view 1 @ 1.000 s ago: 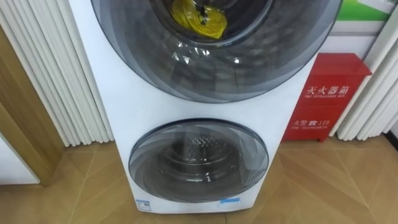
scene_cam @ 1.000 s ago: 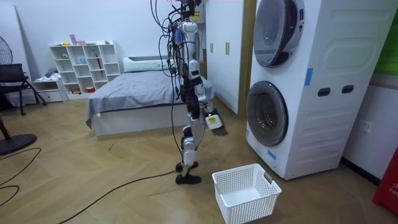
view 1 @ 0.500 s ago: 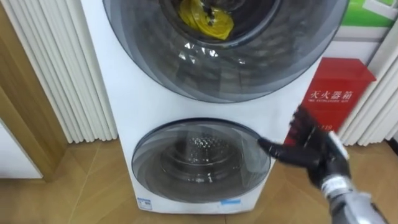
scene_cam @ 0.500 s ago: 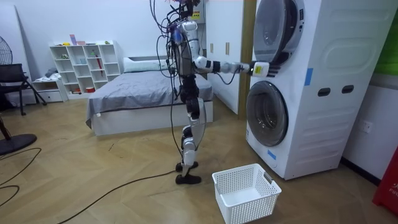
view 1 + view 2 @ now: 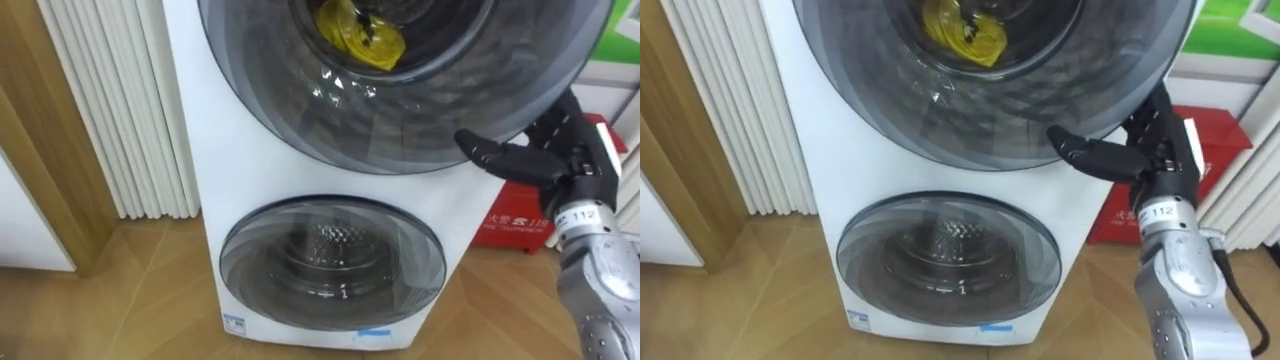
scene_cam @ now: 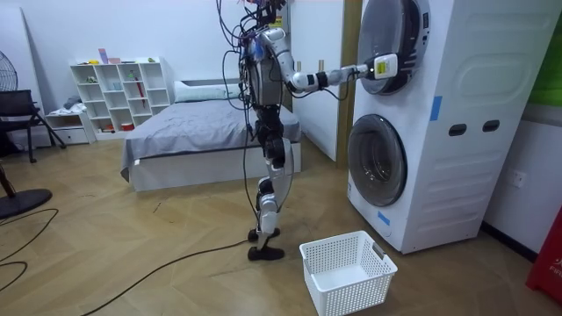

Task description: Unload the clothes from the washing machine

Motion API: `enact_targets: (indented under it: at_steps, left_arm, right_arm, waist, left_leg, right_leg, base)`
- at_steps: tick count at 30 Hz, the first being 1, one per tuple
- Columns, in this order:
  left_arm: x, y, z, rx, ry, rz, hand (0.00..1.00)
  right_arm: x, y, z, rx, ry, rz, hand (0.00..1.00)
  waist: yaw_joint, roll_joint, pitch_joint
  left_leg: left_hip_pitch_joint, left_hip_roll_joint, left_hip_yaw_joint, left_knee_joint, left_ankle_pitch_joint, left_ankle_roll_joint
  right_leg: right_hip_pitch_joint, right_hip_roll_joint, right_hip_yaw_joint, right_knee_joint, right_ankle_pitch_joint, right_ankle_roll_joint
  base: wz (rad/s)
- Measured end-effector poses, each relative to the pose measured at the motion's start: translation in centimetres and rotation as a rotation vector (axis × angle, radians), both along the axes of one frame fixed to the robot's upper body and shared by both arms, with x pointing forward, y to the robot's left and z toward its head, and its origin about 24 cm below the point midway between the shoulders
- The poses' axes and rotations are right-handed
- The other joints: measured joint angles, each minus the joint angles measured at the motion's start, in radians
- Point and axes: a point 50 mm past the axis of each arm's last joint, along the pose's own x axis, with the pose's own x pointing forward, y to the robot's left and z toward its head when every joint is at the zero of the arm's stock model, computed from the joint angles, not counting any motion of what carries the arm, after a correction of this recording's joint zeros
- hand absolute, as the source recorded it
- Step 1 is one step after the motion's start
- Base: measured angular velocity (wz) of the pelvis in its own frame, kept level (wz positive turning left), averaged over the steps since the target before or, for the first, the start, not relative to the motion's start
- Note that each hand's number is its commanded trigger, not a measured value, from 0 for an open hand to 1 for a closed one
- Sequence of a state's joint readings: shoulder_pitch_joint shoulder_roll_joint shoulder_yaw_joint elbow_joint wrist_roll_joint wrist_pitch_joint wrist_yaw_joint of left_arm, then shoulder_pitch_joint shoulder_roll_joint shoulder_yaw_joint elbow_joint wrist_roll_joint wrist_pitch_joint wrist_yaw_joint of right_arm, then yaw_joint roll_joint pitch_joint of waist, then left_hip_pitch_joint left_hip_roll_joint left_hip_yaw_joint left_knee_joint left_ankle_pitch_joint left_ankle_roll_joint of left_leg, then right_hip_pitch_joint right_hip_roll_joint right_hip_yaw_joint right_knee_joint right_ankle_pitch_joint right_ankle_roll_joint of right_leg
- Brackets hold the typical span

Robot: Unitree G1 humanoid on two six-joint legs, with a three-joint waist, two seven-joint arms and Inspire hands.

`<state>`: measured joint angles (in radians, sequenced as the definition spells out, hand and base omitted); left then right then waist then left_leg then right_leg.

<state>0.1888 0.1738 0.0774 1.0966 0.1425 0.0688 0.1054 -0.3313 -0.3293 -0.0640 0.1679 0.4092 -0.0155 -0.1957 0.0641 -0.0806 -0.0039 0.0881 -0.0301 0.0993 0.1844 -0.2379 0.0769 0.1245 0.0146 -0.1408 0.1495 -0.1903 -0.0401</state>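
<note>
Left eye view: my right hand [image 5: 558, 162], fingers spread and holding nothing, is at 4 o'clock on the rim of the washing machine's [image 5: 215, 170] upper door [image 5: 300, 110]. A yellow garment [image 5: 360, 30] lies behind the glass at 7 o'clock. I judge it soft and light, best pinched at a bunched fold.

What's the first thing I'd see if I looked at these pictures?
The white washer has two big round doors, one above the other, and behind the upper door sits a yellow cloth. The robot's black right hand is open, up at that door's right edge. A white basket stands on the floor in front of the washer.
</note>
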Motion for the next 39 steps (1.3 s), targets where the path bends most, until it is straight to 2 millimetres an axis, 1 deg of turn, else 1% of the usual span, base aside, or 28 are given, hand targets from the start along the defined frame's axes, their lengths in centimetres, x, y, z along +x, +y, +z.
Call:
enact_targets:
  at_steps: [2, 6, 7, 8, 9, 11, 15, 16, 17, 18, 19, 20, 21, 22, 23, 24, 25, 28, 30, 31, 32, 33, 35, 36, 37, 38, 39]
  left_arm:
    - [0.0, 0.1, 0.0, 0.006, 0.008, -0.007, 0.00]
    - [0.4, 0.2, 0.1, 0.012, 0.007, -0.020, 0.00]
    - [0.5, 0.3, 0.2, 0.014, 0.000, -0.023, 0.00]
    - [0.5, 0.3, 0.2, 0.016, -0.002, -0.024, 0.00]
    - [0.3, 0.4, 0.2, 0.019, 0.002, -0.024, 0.00]
    - [0.1, 0.4, 0.2, 0.019, 0.007, -0.024, 0.00]
    - [0.0, 0.6, 0.2, 0.022, 0.009, -0.027, 0.00]
    - [0.1, 0.7, 0.3, 0.025, 0.008, -0.029, 0.00]
    - [0.1, 0.8, 0.3, 0.028, 0.007, -0.031, 0.00]
    - [0.3, 1.3, 0.5, 0.045, 0.003, -0.042, 0.00]
    - [-0.1, 2.1, 0.7, 0.075, 0.017, -0.045, 0.00]
    - [-1.3, 2.3, 0.6, 0.088, 0.061, -0.045, 0.00]
    - [-1.4, 2.3, 0.6, 0.092, 0.070, -0.048, 0.00]
    - [-1.1, 2.2, 0.6, 0.096, 0.065, -0.060, 0.00]
    - [-0.9, 2.0, 0.6, 0.093, 0.061, -0.071, 0.00]
    - [-0.5, 1.9, 0.6, 0.091, 0.049, -0.085, 0.00]
    - [-0.3, 1.9, 0.6, 0.098, 0.047, -0.089, 0.00]
    - [-0.8, 1.6, 0.4, 0.111, 0.093, -0.110, 0.00]
    - [-0.9, 1.6, 0.3, 0.113, 0.107, -0.114, 0.00]
    - [-1.0, 1.7, 0.4, 0.114, 0.109, -0.114, 0.00]
    - [-1.1, 1.6, 0.4, 0.113, 0.111, -0.117, 0.00]
    - [-1.1, 1.5, 0.3, 0.112, 0.114, -0.126, 0.00]
    - [-0.8, 1.2, 0.3, 0.107, 0.110, -0.155, 0.00]
    - [-0.7, 1.2, 0.2, 0.107, 0.109, -0.159, 0.00]
    - [-0.5, 1.1, 0.3, 0.107, 0.103, -0.165, 0.00]
    - [-0.1, 1.1, 0.3, 0.110, 0.092, -0.177, 0.00]
    - [0.1, 1.0, 0.3, 0.110, 0.085, -0.186, 0.00]
  right_arm:
    - [0.3, 0.0, 0.5, 0.001, -0.011, -0.009, 0.00]
    - [0.6, -0.2, 2.0, -0.002, -0.045, -0.032, 0.00]
    - [0.5, -0.4, 2.4, 0.004, -0.058, -0.035, 0.00]
    - [0.5, -0.4, 2.5, 0.005, -0.062, -0.037, 0.00]
    - [0.5, -0.4, 2.7, 0.005, -0.069, -0.040, 0.00]
    - [0.3, -0.3, 3.2, 0.003, -0.092, -0.043, 0.00]
    - [0.2, -0.3, 4.2, -0.012, -0.126, -0.044, 0.00]
    - [0.2, -0.2, 4.6, -0.013, -0.141, -0.040, 0.00]
    - [0.2, -0.1, 4.6, -0.014, -0.143, -0.038, 0.00]
    - [0.2, 0.0, 4.7, -0.019, -0.145, -0.030, 0.00]
    - [0.4, 0.9, 5.6, -0.043, -0.168, 0.003, 0.00]
    - [0.4, 1.8, 6.9, -0.072, -0.217, 0.033, 0.00]
    - [0.2, 1.9, 7.4, -0.079, -0.236, 0.035, 0.00]
    - [0.0, 2.0, 8.2, -0.083, -0.266, 0.032, 0.00]
    - [-0.1, 2.2, 8.7, -0.090, -0.284, 0.037, 0.00]
    - [-0.2, 2.5, 9.6, -0.101, -0.324, 0.047, 0.00]
    - [-0.4, 2.7, 9.8, -0.102, -0.336, 0.040, 0.00]
    - [-0.6, 2.9, 9.8, -0.102, -0.339, 0.064, 0.00]
    - [-1.2, 3.5, 9.6, -0.114, -0.349, 0.088, 0.00]
    - [-1.7, 3.9, 9.3, -0.130, -0.354, 0.106, 0.00]
    - [-2.2, 4.4, 9.1, -0.140, -0.359, 0.129, 0.00]
    - [-2.4, 4.6, 8.9, -0.152, -0.363, 0.141, 0.00]
    - [-3.9, 5.2, 8.1, -0.175, -0.374, 0.189, 0.00]
    - [-4.2, 5.3, 7.8, -0.173, -0.374, 0.202, 0.00]
    - [-4.7, 5.6, 7.0, -0.169, -0.366, 0.225, 0.00]
    - [-5.0, 5.9, 6.3, -0.161, -0.349, 0.248, 0.00]
    - [-5.1, 6.0, 5.9, -0.160, -0.337, 0.256, 0.00]
  waist:
    - [0.001, -0.001, 0.0001]
    - [-0.003, -0.010, 0.0015]
    - [-0.003, -0.015, 0.0044]
    - [-0.002, -0.018, 0.0051]
    - [-0.001, -0.025, 0.0037]
    - [-0.003, -0.031, 0.0043]
    - [0.001, -0.034, 0.0024]
    - [0.003, -0.033, 0.0026]
    - [0.006, -0.031, 0.0047]
    - [0.024, -0.027, 0.0049]
    - [0.033, -0.030, 0.0058]
    - [0.007, -0.032, 0.0019]
    - [-0.014, -0.027, 0.0029]
    - [-0.025, -0.028, 0.0043]
    - [-0.030, -0.028, 0.0052]
    - [-0.033, -0.026, 0.0061]
    - [-0.021, -0.027, 0.0051]
    - [-0.011, -0.027, 0.0055]
    - [-0.008, -0.024, 0.0059]
    - [-0.006, -0.023, 0.0057]
    - [-0.004, -0.018, 0.0071]
    - [-0.005, -0.017, 0.0069]
    - [-0.005, -0.008, 0.0002]
    - [-0.005, -0.002, -0.0006]
    - [-0.006, 0.000, -0.0057]
    - [-0.008, 0.001, -0.0091]
    - [-0.008, 0.001, -0.0089]
  left_leg:
    - [0.000, 0.001, -0.001, -0.003, 0.001, -0.001]
    - [-0.005, 0.001, -0.011, -0.005, 0.001, -0.002]
    - [-0.004, 0.001, -0.018, -0.006, 0.003, -0.004]
    - [-0.004, 0.001, -0.022, -0.006, 0.003, -0.004]
    - [-0.004, 0.002, -0.026, -0.006, 0.003, -0.005]
    - [-0.005, 0.002, -0.056, -0.007, 0.003, -0.005]
    - [-0.004, 0.002, -0.059, -0.017, 0.007, -0.011]
    - [0.000, 0.008, -0.084, -0.021, 0.011, -0.013]
    - [0.008, 0.015, -0.116, -0.024, 0.013, -0.013]
    - [0.020, 0.036, -0.198, -0.028, 0.014, -0.015]
    - [0.016, 0.051, -0.231, -0.026, 0.011, -0.020]
    - [0.019, 0.058, -0.253, -0.022, -0.012, -0.056]
    - [0.027, 0.065, -0.246, -0.024, -0.015, -0.071]
    - [0.037, 0.079, -0.154, -0.035, -0.005, -0.098]
    - [0.038, 0.091, -0.096, -0.045, 0.005, -0.111]
    - [0.029, 0.113, -0.039, -0.061, 0.019, -0.106]
    - [0.029, 0.111, -0.025, -0.048, 0.022, -0.101]
    - [0.032, 0.101, -0.022, -0.048, 0.022, -0.100]
    - [0.032, 0.101, -0.017, -0.049, 0.021, -0.099]
    - [0.035, 0.099, -0.011, -0.049, 0.018, -0.093]
    - [0.038, 0.093, -0.005, -0.049, 0.016, -0.094]
    - [0.038, 0.093, -0.005, -0.050, 0.014, -0.096]
    - [0.039, 0.097, -0.004, -0.049, 0.015, -0.100]
    - [0.040, 0.098, -0.004, -0.049, 0.015, -0.102]
    - [0.044, 0.102, -0.004, -0.048, 0.016, -0.106]
    - [0.044, 0.104, -0.004, -0.045, 0.016, -0.109]
    - [0.044, 0.105, -0.004, -0.043, 0.016, -0.110]
  right_leg:
    - [0.000, 0.001, -0.001, 0.001, 0.000, 0.000]
    - [-0.002, 0.002, -0.012, 0.001, 0.000, 0.000]
    - [-0.004, 0.003, -0.012, 0.003, 0.000, 0.000]
    - [-0.005, 0.003, -0.012, 0.003, 0.000, 0.000]
    - [-0.010, 0.004, -0.014, 0.003, 0.000, 0.000]
    - [-0.005, 0.005, -0.029, 0.004, 0.000, 0.000]
    - [-0.012, 0.007, -0.026, 0.006, 0.000, 0.000]
    - [-0.031, 0.011, -0.029, 0.038, -0.002, 0.001]
    - [-0.058, 0.017, -0.031, 0.080, -0.008, 0.005]
    - [-0.111, 0.051, -0.009, 0.082, -0.037, -0.002]
    - [-0.165, 0.067, 0.013, -0.034, 0.021, -0.049]
    - [-0.195, 0.047, -0.016, -0.018, 0.153, -0.043]
    - [-0.190, 0.048, -0.031, -0.001, 0.152, -0.045]
    - [-0.169, 0.044, -0.038, 0.004, 0.152, -0.046]
    - [-0.159, 0.042, -0.025, 0.000, 0.152, -0.046]
    - [-0.148, 0.043, -0.003, 0.000, 0.147, -0.038]
    - [-0.144, 0.043, -0.002, 0.000, 0.141, -0.030]
    - [-0.146, 0.040, -0.015, -0.002, 0.139, -0.028]
    - [-0.146, 0.040, -0.008, -0.001, 0.137, -0.026]
    - [-0.146, 0.041, -0.002, 0.001, 0.127, -0.035]
    - [-0.146, 0.044, 0.002, 0.002, 0.122, -0.040]
    - [-0.145, 0.045, 0.002, 0.004, 0.121, -0.043]
    - [-0.144, 0.048, 0.002, 0.005, 0.115, -0.044]
    - [-0.142, 0.050, 0.003, 0.004, 0.115, -0.044]
    - [-0.139, 0.053, 0.003, 0.005, 0.117, -0.047]
    - [-0.138, 0.055, 0.003, 0.006, 0.117, -0.050]
    - [-0.138, 0.056, 0.002, 0.006, 0.116, -0.051]
  base:
    - [-0.06]
    - [0.02]
    - [0.04]
    - [0.00]
    - [-0.05]
    - [-0.02]
    - [-0.07]
    - [-0.21]
    - [-0.57]
    - [-0.95]
    - [-0.89]
    - [-0.34]
    - [0.31]
    - [0.44]
    - [0.47]
    - [0.31]
    - [0.17]
    - [-0.14]
    - [-0.11]
    - [-0.13]
    - [-0.13]
    - [-0.11]
    - [-0.02]
    - [0.00]
    - [0.00]
    - [0.00]
    - [0.00]
